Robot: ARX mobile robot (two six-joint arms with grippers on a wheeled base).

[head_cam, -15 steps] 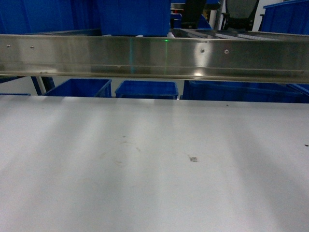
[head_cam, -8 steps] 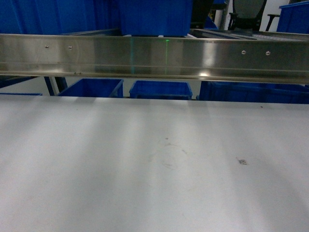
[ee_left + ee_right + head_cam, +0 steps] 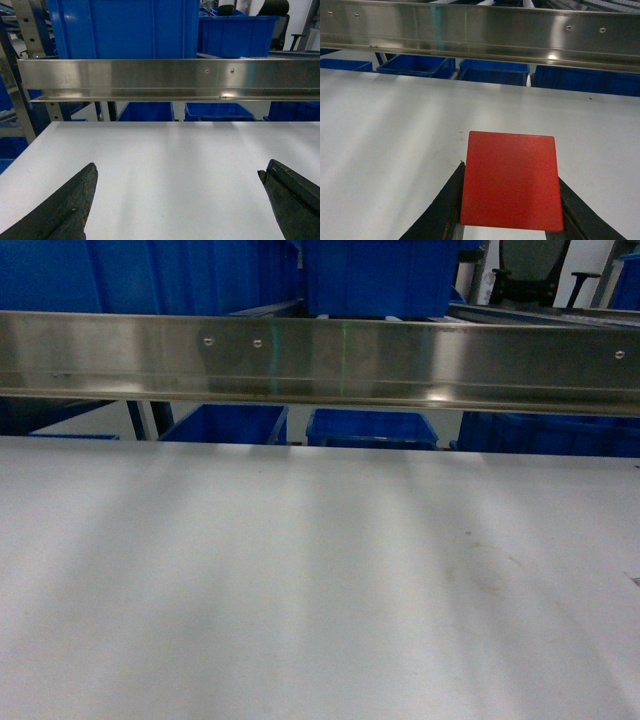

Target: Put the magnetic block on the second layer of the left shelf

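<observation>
The magnetic block (image 3: 511,180), a plain red cube, fills the lower middle of the right wrist view. My right gripper (image 3: 510,174) is shut on it, one dark finger pressed to each side, above the white tabletop (image 3: 395,125). My left gripper (image 3: 180,168) is open, its two dark fingers (image 3: 70,205) wide apart with only tabletop between them. A shiny steel shelf rail (image 3: 320,360) runs across all views just beyond the table. I cannot tell whether it is the left shelf second layer. Neither gripper shows in the head view.
Blue totes stand on the steel level (image 3: 125,27) and lower down behind the table (image 3: 370,427). An upright perforated shelf post (image 3: 25,35) stands at the far left. The table's left edge (image 3: 30,155) shows in the left wrist view. Office chairs (image 3: 535,265) sit far back.
The head view has swung leftward: the rail's screws, the totes and the marks on the tabletop have all slid to the right in the frame.
</observation>
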